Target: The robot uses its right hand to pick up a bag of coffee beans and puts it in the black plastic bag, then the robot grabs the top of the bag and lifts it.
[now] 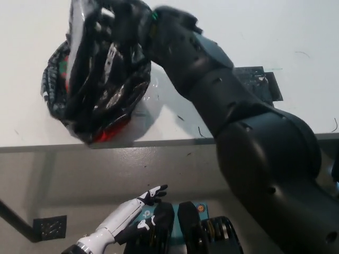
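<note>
Spanning the top, a white table (pixel 265 32) overhangs grey floor (pixel 79 174).

White table (pixel 265 32) lies open right of the black plastic bag (pixel 95 90) (bag crowds the near edge).

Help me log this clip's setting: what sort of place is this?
Probably a lab or test room, not a shop or home. A plain white table carries only the black plastic bag, gripped by the robot's right hand, plus thin pen-like marks and a dark square plate. Bare floor lies below.
</note>
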Robot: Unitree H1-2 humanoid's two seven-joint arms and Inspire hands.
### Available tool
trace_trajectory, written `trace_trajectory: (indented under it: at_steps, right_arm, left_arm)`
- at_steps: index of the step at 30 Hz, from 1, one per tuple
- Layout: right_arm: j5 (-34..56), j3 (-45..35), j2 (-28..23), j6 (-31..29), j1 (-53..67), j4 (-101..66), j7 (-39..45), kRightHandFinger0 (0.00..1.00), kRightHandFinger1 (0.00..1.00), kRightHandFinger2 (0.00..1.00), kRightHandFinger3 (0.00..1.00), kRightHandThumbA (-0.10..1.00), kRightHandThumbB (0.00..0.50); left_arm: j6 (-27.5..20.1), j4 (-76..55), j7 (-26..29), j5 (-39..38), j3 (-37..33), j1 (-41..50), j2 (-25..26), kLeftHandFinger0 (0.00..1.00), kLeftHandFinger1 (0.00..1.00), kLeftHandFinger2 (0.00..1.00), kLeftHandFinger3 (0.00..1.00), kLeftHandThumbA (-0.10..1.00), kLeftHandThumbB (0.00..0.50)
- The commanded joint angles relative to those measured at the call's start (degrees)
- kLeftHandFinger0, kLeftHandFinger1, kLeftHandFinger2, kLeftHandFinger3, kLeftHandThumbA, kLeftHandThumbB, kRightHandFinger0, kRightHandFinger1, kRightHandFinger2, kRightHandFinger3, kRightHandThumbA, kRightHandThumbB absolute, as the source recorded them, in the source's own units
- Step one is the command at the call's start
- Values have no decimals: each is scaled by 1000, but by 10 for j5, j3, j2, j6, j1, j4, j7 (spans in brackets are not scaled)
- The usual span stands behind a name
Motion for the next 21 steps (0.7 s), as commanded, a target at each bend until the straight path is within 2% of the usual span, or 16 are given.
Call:
trace_trajectory:
  at_steps: [1,2,4,7,9,14,18,19,21]
  right_arm:
    - [-96,83,-44,-9,8,7,110,1000,1000,1000,1000,803,359]
    - [-116,114,-54,-13,23,11,129,1000,1000,1000,1000,834,382]
    - [-137,152,-64,-16,33,11,148,1000,1000,1000,1000,932,361]
    - [-131,157,-70,-20,44,8,148,1000,1000,1000,1000,911,376]
    - [-130,160,-76,-21,44,7,151,1000,1000,1000,1000,911,395]
    - [-138,165,-83,-23,40,3,164,1000,1000,1000,1000,916,399]
    - [-141,157,-89,-29,34,-2,165,1000,1000,1000,1000,852,461]
    - [-145,158,-91,-26,29,-5,160,1000,1000,1000,1000,849,492]
    - [-162,174,-99,-19,10,-19,167,1000,1000,1000,1000,880,500]
  left_arm:
    - [4,-20,-11,0,0,-13,0,911,871,913,1000,1000,319]
    - [10,-21,-14,1,0,-16,0,912,867,907,1000,1000,325]
    - [12,-19,-15,3,0,-21,0,915,861,897,1000,1000,319]
    - [24,-24,-20,6,-2,-21,0,913,861,897,1000,1000,339]
    - [26,-25,-22,2,0,-24,-1,901,854,893,1000,1000,325]
    - [23,-22,-21,2,1,-26,-2,889,844,884,1000,1000,337]
    - [19,-18,-21,3,-1,-28,0,886,850,887,1000,1000,341]
    - [19,-18,-21,4,-1,-28,0,889,857,892,1000,1000,353]
    - [20,-18,-22,5,-1,-28,1,892,863,902,1000,1000,360]
